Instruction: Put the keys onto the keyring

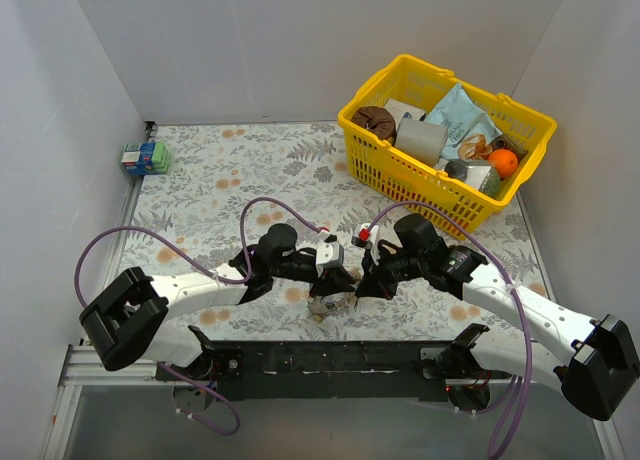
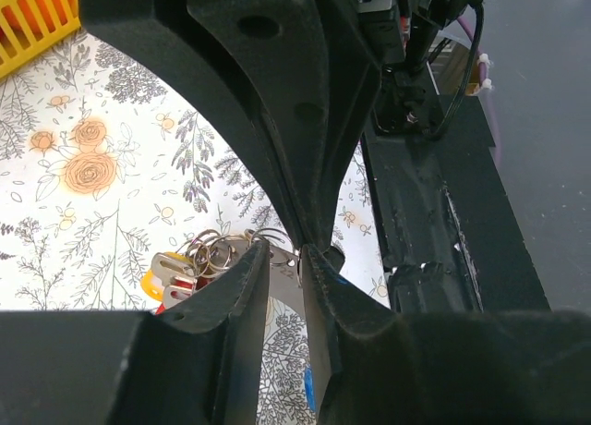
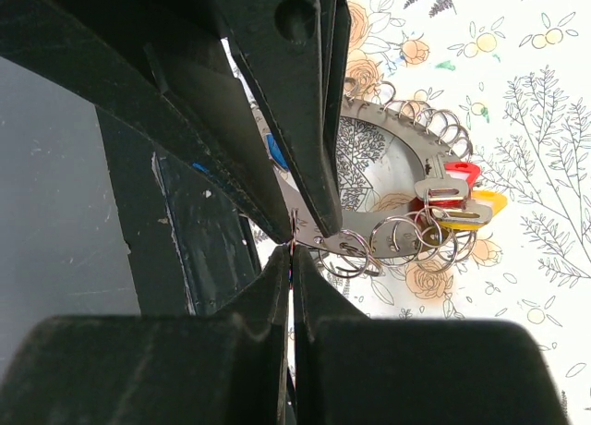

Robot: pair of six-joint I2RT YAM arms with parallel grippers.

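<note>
Left arm [image 1: 190, 290] and right arm [image 1: 520, 305] meet low; right jaws pinch keyring [image 3: 416, 148], left jaws' grip unclear.

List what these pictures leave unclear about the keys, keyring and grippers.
- Top external: the keys are too small to count; the left gripper and right gripper crowd over them.
- Left wrist: the keyring is partly hidden by the left gripper's fingers; contact unclear.
- Right wrist: what the shut right gripper pinches; only a thin edge shows.
</note>
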